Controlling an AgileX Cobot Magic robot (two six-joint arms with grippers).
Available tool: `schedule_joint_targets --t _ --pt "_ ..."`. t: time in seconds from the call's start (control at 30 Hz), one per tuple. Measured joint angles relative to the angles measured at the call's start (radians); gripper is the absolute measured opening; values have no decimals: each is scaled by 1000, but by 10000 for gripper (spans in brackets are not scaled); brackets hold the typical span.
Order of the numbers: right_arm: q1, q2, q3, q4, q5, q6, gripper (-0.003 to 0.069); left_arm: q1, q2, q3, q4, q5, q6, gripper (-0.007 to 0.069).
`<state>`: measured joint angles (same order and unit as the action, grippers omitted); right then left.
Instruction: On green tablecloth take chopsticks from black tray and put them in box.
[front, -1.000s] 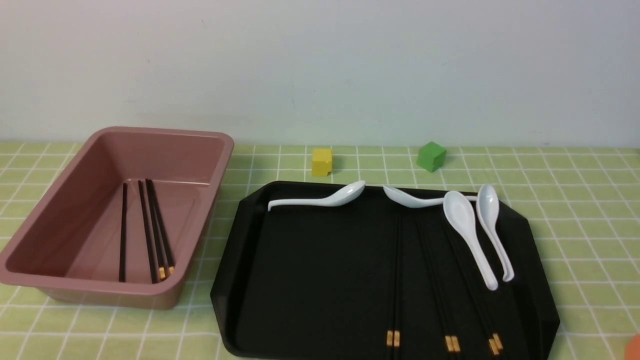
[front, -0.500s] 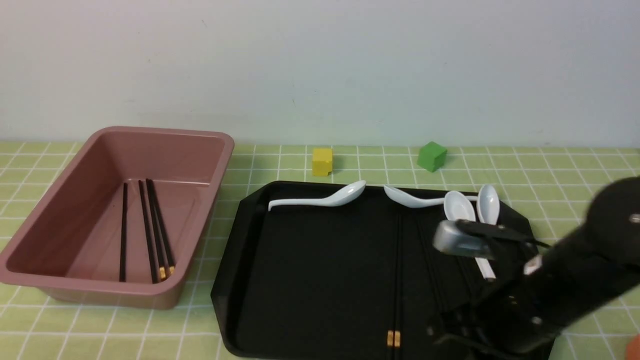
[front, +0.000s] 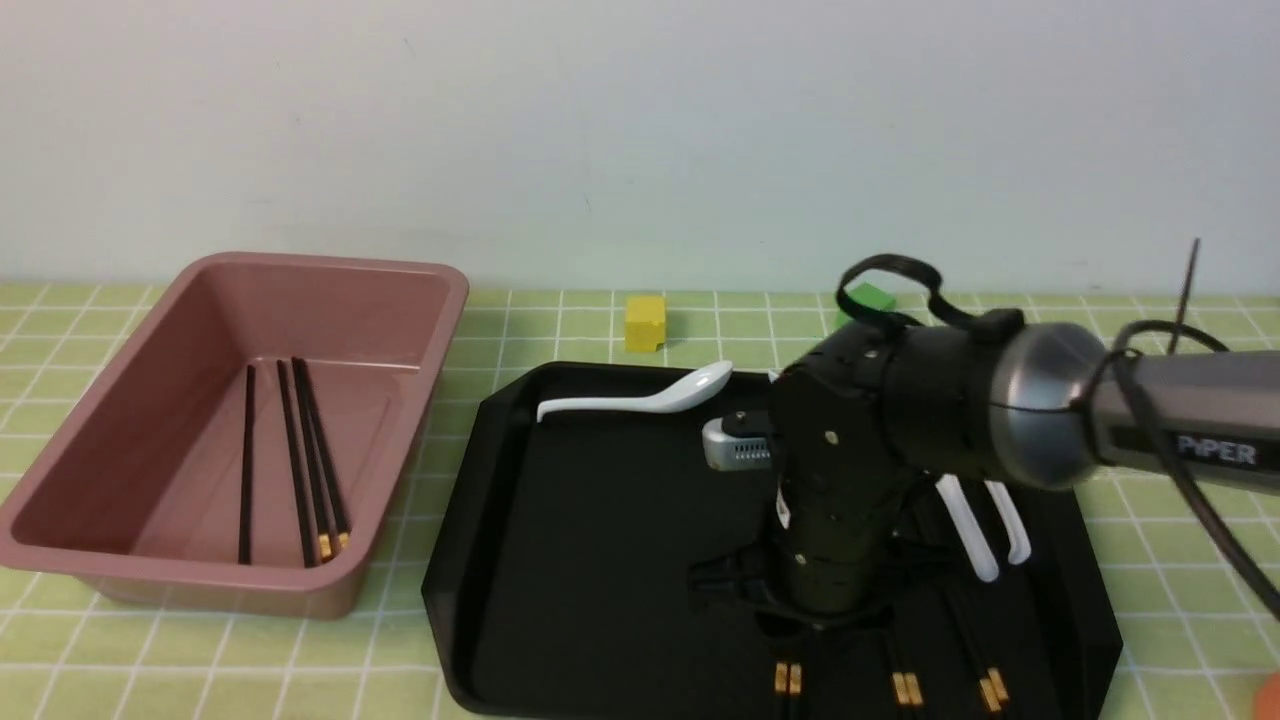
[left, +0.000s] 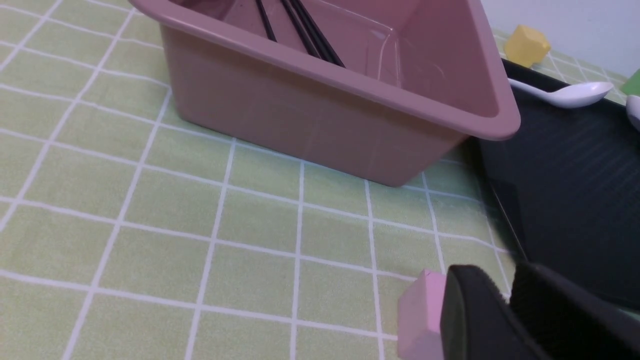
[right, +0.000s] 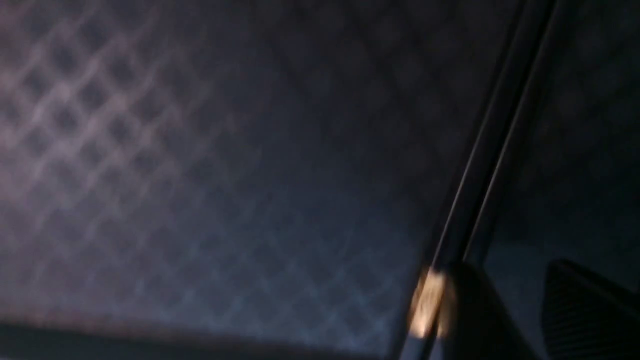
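The black tray (front: 600, 520) lies on the green tablecloth (front: 1150, 350). Three pairs of chopsticks (front: 787, 678) lie in it, their gold tips near the front rim. My right gripper (front: 815, 615) points down over the left pair. In the right wrist view the gripper (right: 520, 310) is open and empty. One of its fingers (right: 475, 315) is right beside that pair's (right: 480, 165) gold tip. The pink box (front: 440, 300) on the left holds several chopsticks (front: 300, 450). My left gripper (left: 505, 320) is partly open, low over the cloth near the box (left: 325, 115).
White spoons (front: 640, 400) lie along the tray's far rim, and two more (front: 960, 520) are partly hidden behind the right arm. A yellow cube (front: 644, 322) and a green cube (front: 868, 297) stand behind the tray. A small pink block (left: 420, 315) sits beside the left gripper.
My right arm came in from the right and swung left over the tray. It now stands above the left pair of chopsticks. The chopsticks and spoons have not moved.
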<state>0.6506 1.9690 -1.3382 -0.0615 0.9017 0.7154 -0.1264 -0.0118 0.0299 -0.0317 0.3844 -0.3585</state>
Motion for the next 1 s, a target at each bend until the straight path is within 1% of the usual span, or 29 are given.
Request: schedule_joint_targets --t 0.03,0.07,0.13,0.23,0.33,0.37,0.43,0.47,0.5,0.57,0.6,0.7,0.83,0.9,1.0 --pt "0 5 -6 -5 4 6 306 0 0 0 0 0 0 134" --pt "0 16 -19 -14 6 13 349 0 0 0 0 0 0 135" --pt "0 29 -27 -21 -3 20 395 0 0 0 0 0 0 139" --pt "0 44 -27 -19 -18 26 416 0 0 0 0 0 0 142" --pt "0 65 -31 -14 -21 29 411 0 0 0 0 0 0 146" --pt "0 67 -34 -10 -21 29 398 0 0 0 0 0 0 145" --pt "0 68 -39 6 -17 26 337 0 0 0 0 0 0 146" --pt "0 68 -39 7 -17 25 321 0 0 0 0 0 0 146" --pt "0 68 -40 24 -14 8 253 0 0 0 0 0 0 146" --pt "0 64 -40 38 -9 -19 165 0 0 0 0 0 0 146" --pt "0 60 -40 42 -9 -34 133 0 0 0 0 0 0 146" --pt "0 15 -55 62 31 -70 139 0 0 0 0 1 0 146" --pt "1 -75 -146 106 44 -96 139 0 0 0 0 1 0 146" --pt "5 -102 -209 160 17 -132 139 0 0 0 0 1 0 146" --pt "28 -96 -325 270 -82 -225 139 0 0 0 0 1 0 146"
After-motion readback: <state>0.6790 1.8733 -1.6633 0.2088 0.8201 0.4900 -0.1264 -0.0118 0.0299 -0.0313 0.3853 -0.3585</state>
